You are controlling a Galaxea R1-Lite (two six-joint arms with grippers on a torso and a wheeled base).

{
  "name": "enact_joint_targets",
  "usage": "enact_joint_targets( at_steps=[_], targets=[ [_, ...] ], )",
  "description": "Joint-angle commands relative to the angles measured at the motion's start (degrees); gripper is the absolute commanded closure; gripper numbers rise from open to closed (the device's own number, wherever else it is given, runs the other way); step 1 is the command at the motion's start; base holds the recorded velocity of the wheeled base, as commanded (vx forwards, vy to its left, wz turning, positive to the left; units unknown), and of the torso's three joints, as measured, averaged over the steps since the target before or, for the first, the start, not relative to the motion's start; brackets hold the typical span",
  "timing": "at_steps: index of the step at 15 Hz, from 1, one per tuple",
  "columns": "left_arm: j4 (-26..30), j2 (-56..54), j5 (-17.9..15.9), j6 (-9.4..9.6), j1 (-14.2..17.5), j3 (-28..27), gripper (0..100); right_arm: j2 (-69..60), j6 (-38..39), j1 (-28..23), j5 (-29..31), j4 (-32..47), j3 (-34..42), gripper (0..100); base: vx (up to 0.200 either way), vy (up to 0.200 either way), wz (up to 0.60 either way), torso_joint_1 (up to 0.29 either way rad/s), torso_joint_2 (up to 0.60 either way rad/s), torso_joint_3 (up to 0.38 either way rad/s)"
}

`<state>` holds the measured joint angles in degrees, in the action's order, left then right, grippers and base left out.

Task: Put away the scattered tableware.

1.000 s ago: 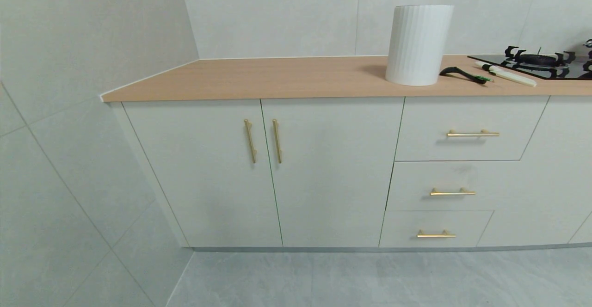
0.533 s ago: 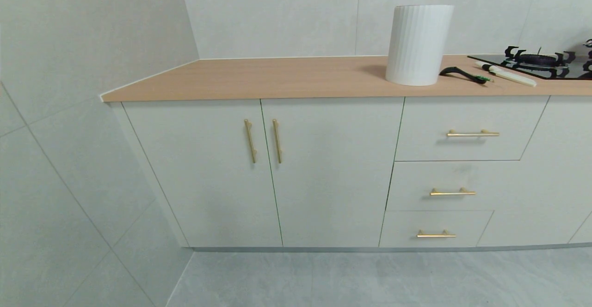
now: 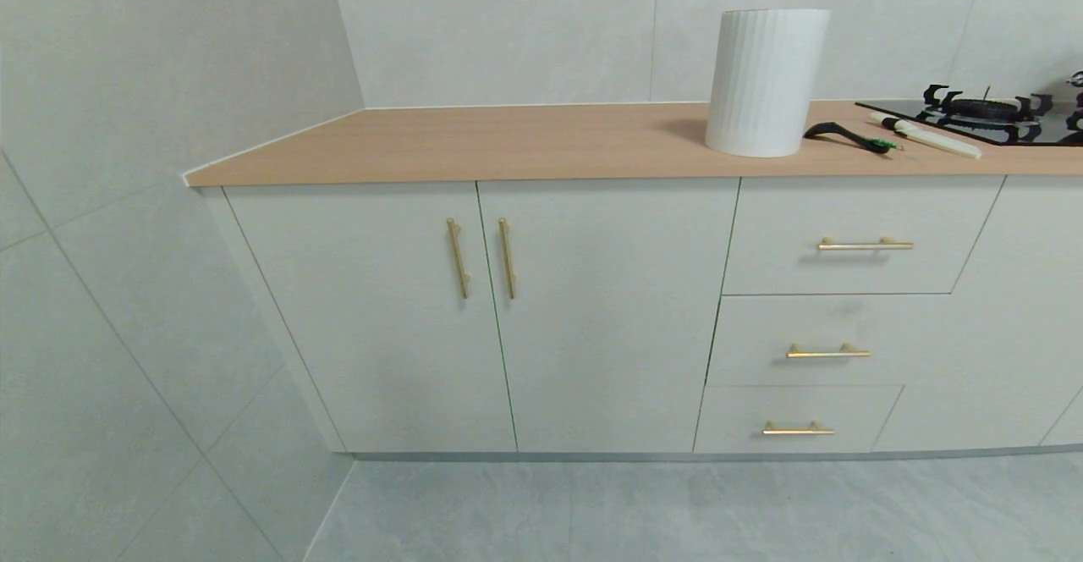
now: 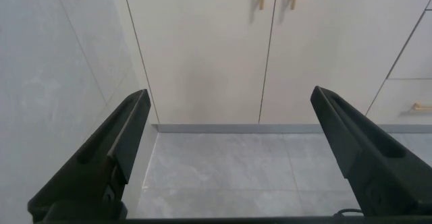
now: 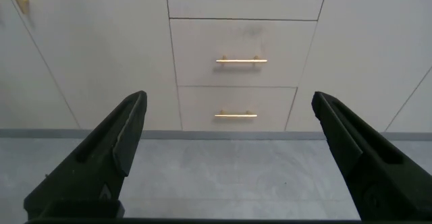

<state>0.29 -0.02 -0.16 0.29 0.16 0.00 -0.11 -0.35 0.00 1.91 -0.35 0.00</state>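
Note:
On the wooden countertop (image 3: 508,143) stands a tall white ribbed holder (image 3: 766,81). Just right of it lie a black-handled utensil (image 3: 849,135) and a white-handled utensil (image 3: 929,137). My left gripper (image 4: 228,106) is open, low in front of the double cabinet doors (image 4: 270,48) and above the floor, nothing between its fingers. My right gripper (image 5: 229,109) is open too, low before the lower drawers (image 5: 241,61), holding nothing.
A black gas hob (image 3: 990,113) sits at the counter's far right. Below the counter are two doors with gold handles (image 3: 482,257) and three drawers (image 3: 863,245). A tiled wall (image 3: 127,249) closes the left side. Grey floor (image 3: 677,511) lies in front.

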Motion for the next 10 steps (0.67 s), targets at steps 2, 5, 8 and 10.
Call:
enact_joint_targets(
  at_steps=[2, 5, 8, 10],
  targets=[
    [0.1, 0.0, 0.0, 0.06, 0.0, 0.0, 0, 0.2, 0.5, -0.1, -0.2, 0.2, 0.0, 0, 0.000, 0.000, 0.00, 0.000, 0.00, 0.000],
    [0.1, 0.0, 0.0, -0.03, 0.0, 0.0, 0, 0.2, 0.5, 0.0, -0.2, 0.2, 0.0, 0, 0.000, -0.067, 0.00, 0.001, 0.00, -0.002],
    [0.1, 0.0, 0.0, -0.03, 0.0, 0.0, 0, 0.2, 0.5, 0.0, -0.2, 0.2, 0.0, 0, 0.000, -0.200, 0.00, -0.001, 0.00, 0.004],
    [0.1, 0.0, 0.0, -0.03, 0.0, 0.0, 0, 0.2, 0.5, 0.0, -0.2, 0.2, 0.0, 0, 0.000, -0.200, 0.00, 0.007, 0.00, -0.007]
  ],
)
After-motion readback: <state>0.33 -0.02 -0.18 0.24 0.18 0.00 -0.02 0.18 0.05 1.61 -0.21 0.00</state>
